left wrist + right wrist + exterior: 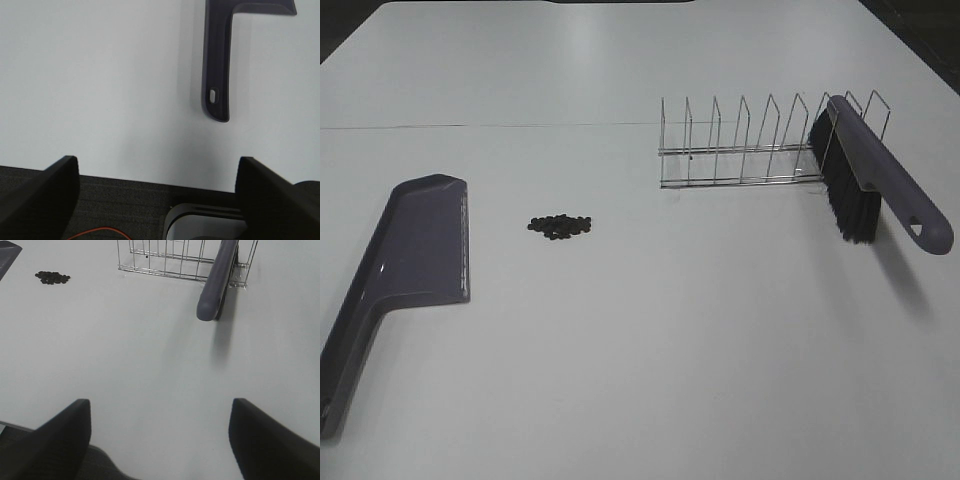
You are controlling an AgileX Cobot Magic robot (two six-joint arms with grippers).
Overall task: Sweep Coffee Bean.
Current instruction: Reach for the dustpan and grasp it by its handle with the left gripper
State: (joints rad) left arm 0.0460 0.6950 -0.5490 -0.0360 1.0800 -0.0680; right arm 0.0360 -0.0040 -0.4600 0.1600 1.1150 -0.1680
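Observation:
A small cluster of dark coffee beans [560,226] lies on the white table, left of centre; it also shows in the right wrist view [52,277]. A purple dustpan [415,250] lies flat to the beans' left, its handle [216,65] pointing toward the table's front edge. A purple brush [880,175] with black bristles [847,200] leans in the wire rack [750,150] at the right; its handle [216,282] points toward my right gripper. My left gripper [160,192] is open and empty near the table's front edge. My right gripper [160,435] is open and empty above the table.
The wire rack has several upright dividers and stands right of centre. The table's front edge with a dark surface and a red wire [100,232] beyond it shows in the left wrist view. Neither arm shows in the exterior high view.

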